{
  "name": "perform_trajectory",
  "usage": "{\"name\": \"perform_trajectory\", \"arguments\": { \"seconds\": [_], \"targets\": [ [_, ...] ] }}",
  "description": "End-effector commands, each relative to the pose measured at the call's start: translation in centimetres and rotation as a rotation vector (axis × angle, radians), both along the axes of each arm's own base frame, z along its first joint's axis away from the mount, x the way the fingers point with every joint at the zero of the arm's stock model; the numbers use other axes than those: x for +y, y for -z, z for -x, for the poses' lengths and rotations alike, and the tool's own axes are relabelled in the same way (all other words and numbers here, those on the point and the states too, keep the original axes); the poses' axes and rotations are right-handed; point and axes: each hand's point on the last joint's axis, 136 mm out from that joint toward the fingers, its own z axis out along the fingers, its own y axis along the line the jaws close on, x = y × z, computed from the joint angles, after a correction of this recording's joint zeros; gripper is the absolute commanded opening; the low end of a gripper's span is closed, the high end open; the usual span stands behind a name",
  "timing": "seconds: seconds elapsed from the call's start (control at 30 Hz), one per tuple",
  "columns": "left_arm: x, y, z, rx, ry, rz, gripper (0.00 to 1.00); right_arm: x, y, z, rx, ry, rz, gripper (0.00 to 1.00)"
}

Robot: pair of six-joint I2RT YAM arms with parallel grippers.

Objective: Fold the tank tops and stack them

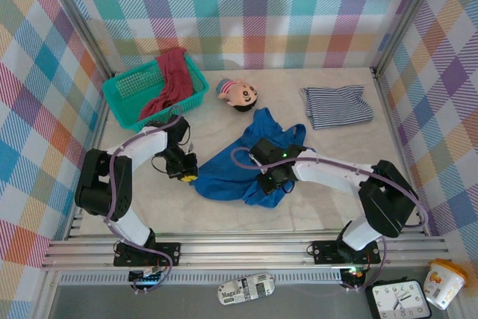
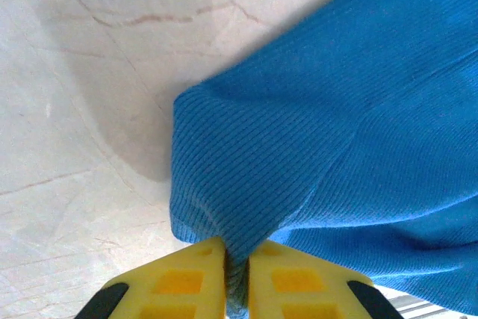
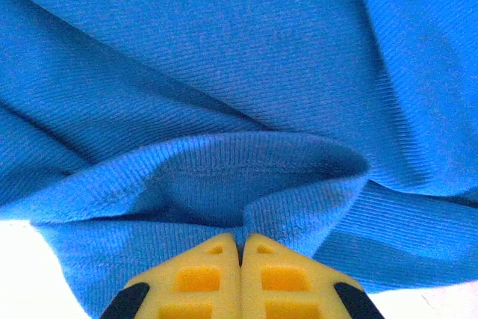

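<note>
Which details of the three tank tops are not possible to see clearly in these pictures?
- Top external: the red tank top is bunched over the basket wall; its shape is hidden.
- Both wrist views: frame edges cut off the blue tank top.
- Top external: the striped tank top is too small to count its layers.

The bright blue tank top lies rumpled mid-tabletop, one strap trailing toward the far side. Its ribbed near-left edge is between the left gripper's open fingers, and a fold at its near-right is pinched in the right gripper. The navy-and-white striped tank top lies loosely folded at the far right. The dark red tank top drapes crumpled over the teal basket, far left.
</note>
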Motion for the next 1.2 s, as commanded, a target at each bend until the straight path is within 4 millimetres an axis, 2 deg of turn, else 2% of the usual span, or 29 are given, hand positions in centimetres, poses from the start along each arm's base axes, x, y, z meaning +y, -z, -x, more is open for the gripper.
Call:
{"name": "perform_trajectory", "arguments": {
  "seconds": [0.0,0.13,0.33,0.63,0.83,0.97,1.17],
  "targets": [
    [0.9,-0.5,-0.6,0.002,-0.003,-0.017,0.14,-1.4,-1.1,0.3,-0.024,0.03,-0.003,0.01],
    [1.5,-0.5,-1.0,0.0,-0.023,-0.021,0.2,-2.1,-1.2,0.7,-0.024,0.035,-0.01,0.01],
    [1.2,-0.3,-1.0,0.009,-0.035,0.01,0.21,-3.8,-1.6,0.5,-0.036,0.091,-0.034,0.0],
    [2.4,0.4,1.1,0.041,-0.015,-0.044,0.35,-5.1,-1.4,0.2,-0.035,0.107,-0.018,0.0],
    [1.9,2.1,1.0,0.078,-0.005,-0.024,0.32,-5.6,-1.1,0.3,-0.031,0.114,-0.014,0.0],
    [1.5,1.8,0.5,0.063,0.004,-0.001,0.31,-5.7,-1.0,0.4,-0.032,0.119,-0.019,0.0],
    [0.5,1.6,1.6,0.08,0.043,0.016,0.32,-5.7,-0.8,0.3,-0.026,0.122,-0.018,0.0]
  ]
}}
